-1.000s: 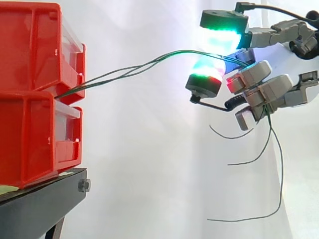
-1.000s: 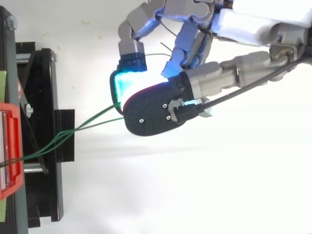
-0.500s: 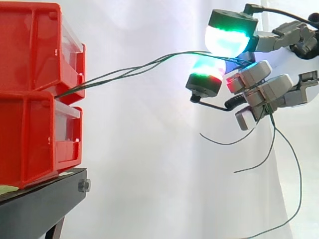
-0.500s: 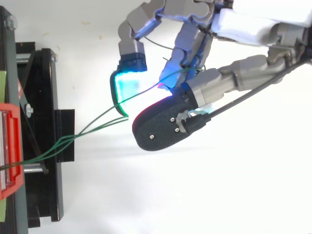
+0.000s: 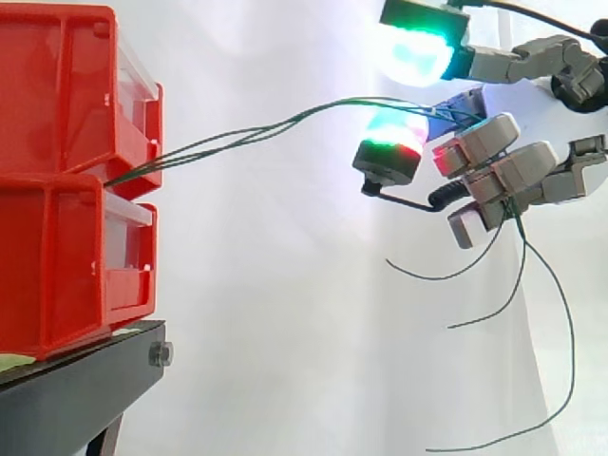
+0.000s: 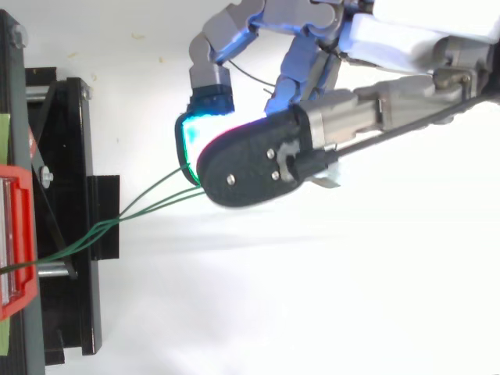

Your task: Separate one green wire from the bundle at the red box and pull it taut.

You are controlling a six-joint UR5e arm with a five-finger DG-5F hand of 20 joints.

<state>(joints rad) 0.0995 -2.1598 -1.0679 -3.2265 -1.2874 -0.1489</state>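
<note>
Several thin green wires (image 5: 285, 122) run as a loose bundle from the gap between the two red bins (image 5: 66, 85) up to my hand (image 5: 532, 171) at the right. They cross above one glowing fingertip (image 5: 391, 142), and another green-lit fingertip (image 5: 418, 47) stands well above them, not touching. Further back the wires pass into my curled fingers (image 5: 494, 180), which hold them. Their loose ends (image 5: 518, 285) hang in curves below the hand. From above, the wires (image 6: 148, 205) fan slightly apart before vanishing under the hand (image 6: 406, 31).
The red bins are stacked on a black stand (image 5: 76, 399) at the left, with the stand's frame (image 6: 70, 195) seen from above. A white curtain (image 5: 285, 304) backs the open space between bins and hand.
The upper glowing fingertip has lifted off the wires, widening the gap to the lower one. From above it has swung back over the wires. The loose wire ends have swung right.
</note>
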